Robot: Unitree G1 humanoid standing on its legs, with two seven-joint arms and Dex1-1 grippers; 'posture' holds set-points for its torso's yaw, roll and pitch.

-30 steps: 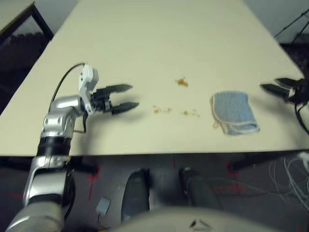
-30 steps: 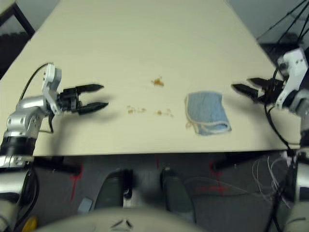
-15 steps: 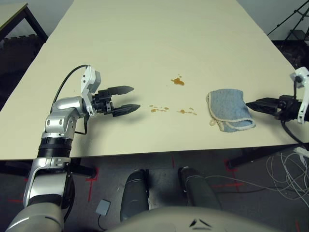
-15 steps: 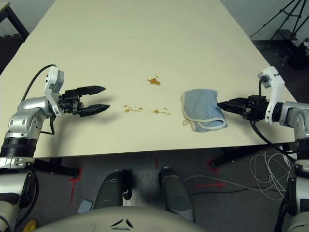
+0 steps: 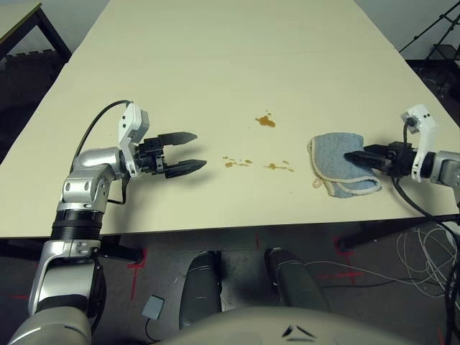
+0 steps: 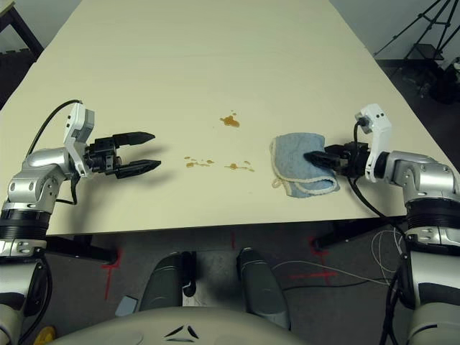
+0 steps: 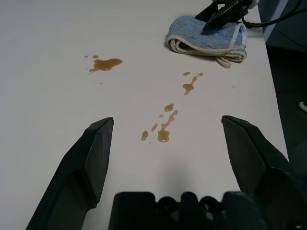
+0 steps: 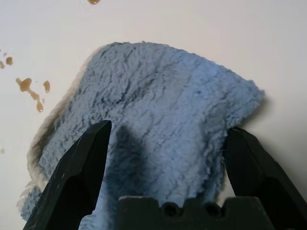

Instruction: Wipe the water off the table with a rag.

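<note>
A: So, on my left I see the left gripper (image 5: 188, 152) above the tabletop (image 5: 230, 57). Its fingers (image 7: 91, 160) stand wide apart and hold nothing. They point toward the middle, level with the stains.

B: And the water, where is it?

A: The water (image 5: 265, 121) is in the middle: one brown blotch farther from me, and nearer to me a thin row of drops and streaks (image 5: 259, 164) that runs between the left gripper and the rag. All of it is apart from both grippers.

B: The rag?

A: The rag (image 5: 338, 162) lies right of the drops, near the front edge, folded, light blue with a cream border. The right gripper (image 6: 317, 157) comes in from the right, and its tips are over the rag's right part. In my right wrist view the fingers (image 8: 79, 175) are spread to their widest, one on each side of the blue cloth, and they are not closed on it. Whether the tips touch the cloth, I cannot tell.
</note>
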